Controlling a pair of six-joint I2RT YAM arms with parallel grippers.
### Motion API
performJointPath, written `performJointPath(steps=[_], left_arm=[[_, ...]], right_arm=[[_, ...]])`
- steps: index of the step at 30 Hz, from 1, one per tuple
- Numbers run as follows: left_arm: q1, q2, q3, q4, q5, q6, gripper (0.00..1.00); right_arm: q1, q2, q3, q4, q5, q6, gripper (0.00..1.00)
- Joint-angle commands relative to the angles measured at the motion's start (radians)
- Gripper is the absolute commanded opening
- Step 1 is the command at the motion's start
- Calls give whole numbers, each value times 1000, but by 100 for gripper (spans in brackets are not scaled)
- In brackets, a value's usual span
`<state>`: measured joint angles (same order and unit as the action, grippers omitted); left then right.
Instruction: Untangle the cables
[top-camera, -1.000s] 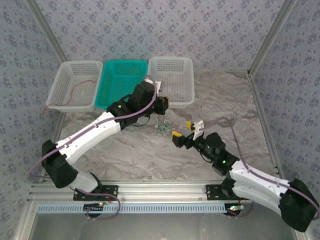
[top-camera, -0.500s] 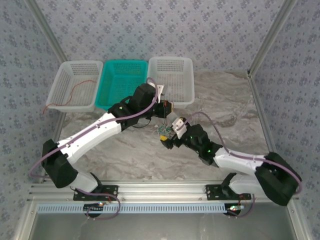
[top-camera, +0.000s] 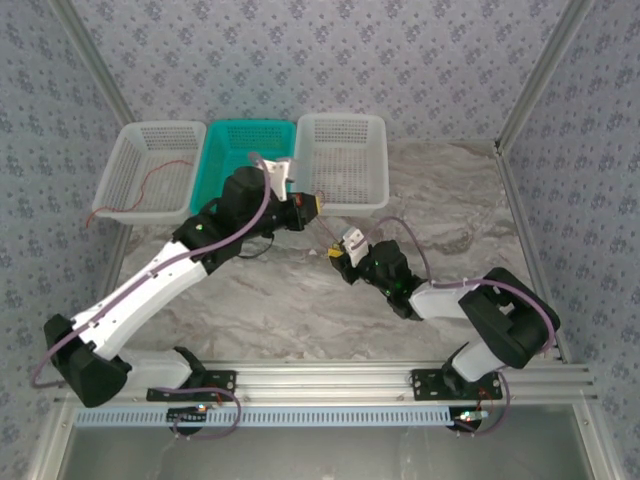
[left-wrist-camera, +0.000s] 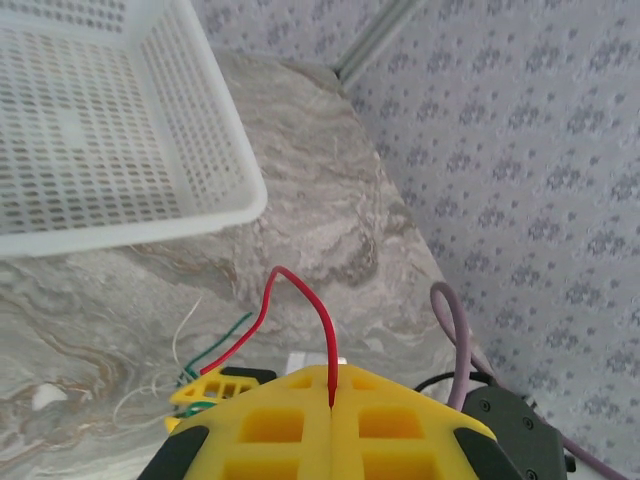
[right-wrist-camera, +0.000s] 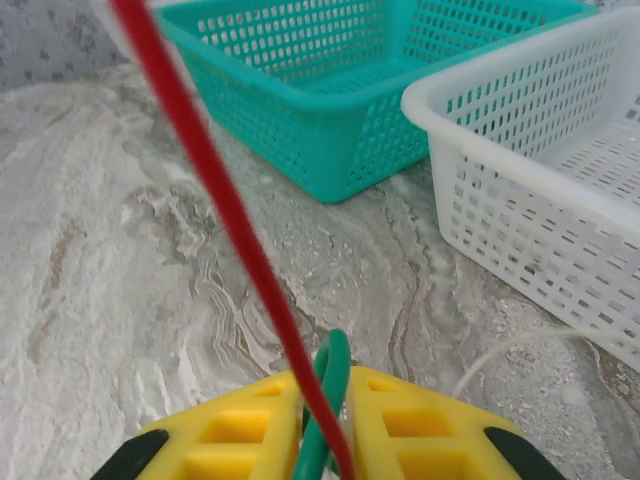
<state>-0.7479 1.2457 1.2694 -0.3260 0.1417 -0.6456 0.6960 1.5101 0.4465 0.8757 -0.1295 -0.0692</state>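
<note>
The left gripper (left-wrist-camera: 332, 378) is clenched on the red cable (left-wrist-camera: 300, 298), which arcs out of its yellow pads towards the right gripper (right-wrist-camera: 322, 392). That one is closing on the green cable (right-wrist-camera: 333, 362), with the red strand in the same gap. The cables hang between them over the marble table (left-wrist-camera: 330, 200), near the white basket (left-wrist-camera: 220, 150), with a pale cable (right-wrist-camera: 505, 347) trailing. Only the left grip looks set, so the right one keeps closing, watching for snags
</note>
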Motion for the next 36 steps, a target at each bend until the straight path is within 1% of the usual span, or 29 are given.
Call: performJointPath(steps=[1, 3, 7, 11, 15, 22, 26, 28, 30, 34, 36], left_arm=[[29, -62, 12, 20, -25, 10, 0], [48, -81, 6, 9, -35, 13, 0], [106, -141, 4, -34, -54, 25, 0], [170, -196, -1, -85, -71, 40, 0], [224, -251, -19, -120, -94, 52, 0], [296, -308, -37, -183, -119, 75, 0], [325, -328, -47, -200, -127, 86, 0], [336, -331, -48, -217, -137, 100, 0], [338, -344, -48, -241, -181, 144, 0], [354, -414, -37, -323, -418, 237, 0], [378, -450, -31, -344, -483, 260, 0]], right_arm=[[-10, -6, -44, -26, 7, 33, 9], [-13, -5, -57, -30, 17, 49, 10], [-22, -11, -68, -83, 57, 73, 15], [-30, -38, -90, -90, 75, 77, 16], [-43, -68, -88, -123, 82, 70, 21], [-80, -115, -94, -145, 77, 69, 19], [-96, -142, -112, -148, 75, 75, 16], [-105, -155, -117, -158, 73, 79, 17], [-116, -161, -120, -176, 74, 84, 18], [-133, -195, -140, -191, 83, 106, 21], [-136, -206, -135, -214, 97, 105, 21]])
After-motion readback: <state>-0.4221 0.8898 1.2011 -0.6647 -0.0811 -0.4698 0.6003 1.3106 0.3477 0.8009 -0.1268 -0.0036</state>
